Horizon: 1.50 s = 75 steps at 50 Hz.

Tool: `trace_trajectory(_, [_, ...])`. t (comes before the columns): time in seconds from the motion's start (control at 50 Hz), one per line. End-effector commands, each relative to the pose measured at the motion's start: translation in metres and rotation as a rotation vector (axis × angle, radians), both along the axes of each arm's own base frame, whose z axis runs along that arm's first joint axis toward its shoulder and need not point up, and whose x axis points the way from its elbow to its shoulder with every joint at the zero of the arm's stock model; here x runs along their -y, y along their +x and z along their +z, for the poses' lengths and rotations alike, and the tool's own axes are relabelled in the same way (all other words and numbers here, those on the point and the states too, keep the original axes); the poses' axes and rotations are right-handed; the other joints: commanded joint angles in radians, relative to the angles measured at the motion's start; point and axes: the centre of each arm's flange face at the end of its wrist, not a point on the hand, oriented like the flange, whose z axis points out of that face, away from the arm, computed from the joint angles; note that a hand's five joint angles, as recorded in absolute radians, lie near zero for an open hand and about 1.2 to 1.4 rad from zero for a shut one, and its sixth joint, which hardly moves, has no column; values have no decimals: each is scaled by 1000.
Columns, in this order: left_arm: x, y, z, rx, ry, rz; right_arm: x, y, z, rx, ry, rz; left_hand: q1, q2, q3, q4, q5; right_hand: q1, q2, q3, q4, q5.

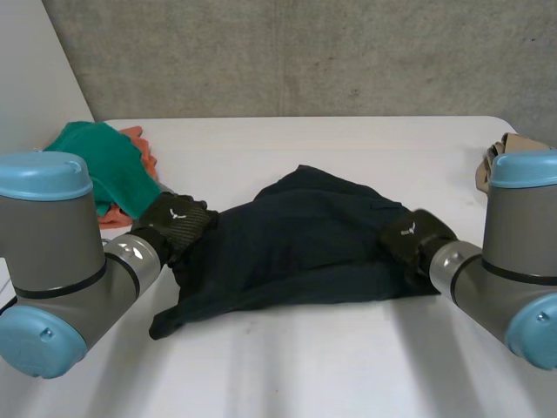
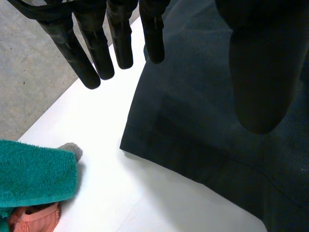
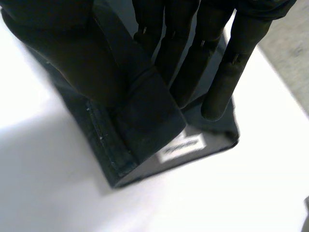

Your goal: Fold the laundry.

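The dark garment (image 1: 305,244) is lying bunched mid-tabletop, its folding barely begun. We are pinching its hem in the right hand (image 1: 409,237). Our left hand (image 1: 177,222) is poised straight-fingered over the opposite edge, holding nothing.

the white table (image 1: 348,139) carried a dark garment (image 1: 305,244) at its middle, a green towel (image 1: 100,161) over an orange cloth (image 1: 113,218) at its left, a beige cloth (image 1: 498,161) at its right edge.
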Motion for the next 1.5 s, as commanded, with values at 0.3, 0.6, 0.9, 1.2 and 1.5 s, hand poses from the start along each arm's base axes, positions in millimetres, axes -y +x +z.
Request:
trace_trajectory(0.3, [3, -7, 7, -54, -2, 4, 3, -6, 62, 137, 12, 11, -52, -66, -67, -55, -52, -733, -784, -788, -795, -761])
trace_trajectory(0.6, [8, -10, 9, -76, 17, 19, 31, 18, -19, 191, 85, 27, -17, -30, -32, -19, -17, -518, -569, -573, -581, -547])
trace_trajectory(0.9, [9, -7, 9, -77, 18, 27, 34, 27, -36, 260, -104, 1, -84, -98, -99, -87, -84, 263, 212, 208, 201, 235])
trace_trajectory(1.2, [-1, -15, 2, -60, 31, -9, -6, 15, 83, 411, -202, 63, -202, -215, -217, -204, -202, 263, 212, 208, 201, 235])
trace_trajectory(1.5, [1, -14, -1, -57, 33, 4, 2, 8, 11, 240, -1, -10, -176, -189, -190, -178, -176, -856, -907, -911, -918, -884])
